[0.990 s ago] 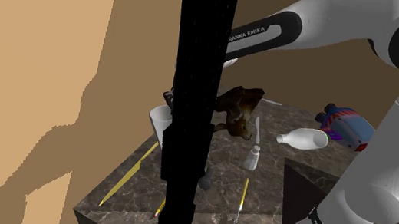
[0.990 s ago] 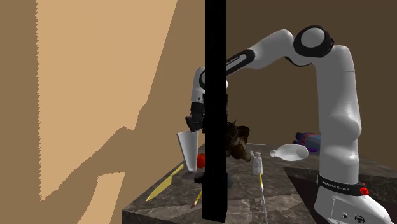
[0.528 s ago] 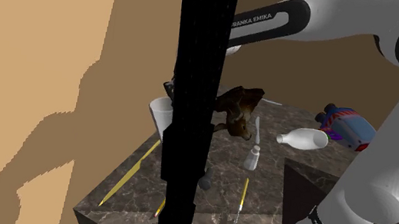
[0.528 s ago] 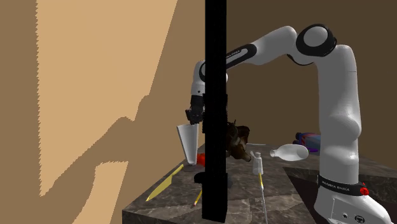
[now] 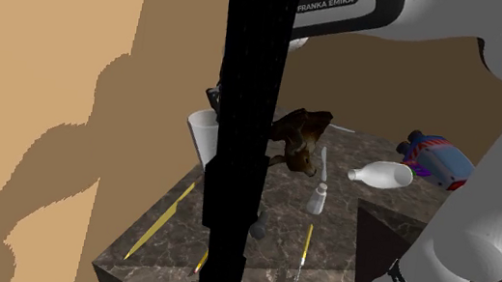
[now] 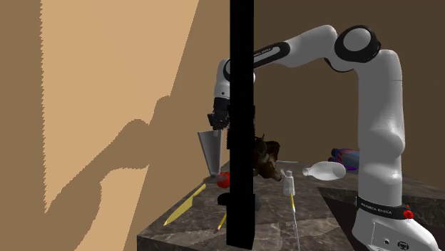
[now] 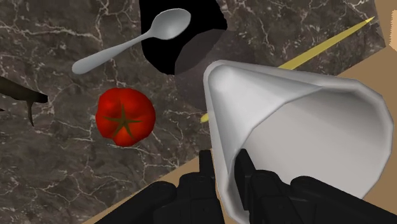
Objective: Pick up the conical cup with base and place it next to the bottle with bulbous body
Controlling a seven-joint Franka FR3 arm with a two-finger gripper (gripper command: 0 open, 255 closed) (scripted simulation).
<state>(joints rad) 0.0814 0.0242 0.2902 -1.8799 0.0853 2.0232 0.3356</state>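
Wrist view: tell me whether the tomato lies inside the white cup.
No, the tomato lies on the dark veined tabletop, apart from the cup.

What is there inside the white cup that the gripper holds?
The cup shows a bare pale inside, with one finger of the gripper over its rim. Its narrow end is seen from the outside.

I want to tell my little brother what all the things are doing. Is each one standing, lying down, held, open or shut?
conical cup, held by its rim, up off the table, mouth up
tool, shut on the conical cup
bulbous bottle, lying on its side
small bottle, standing upright
tomato, resting on the table
spoon, lying flat on the table
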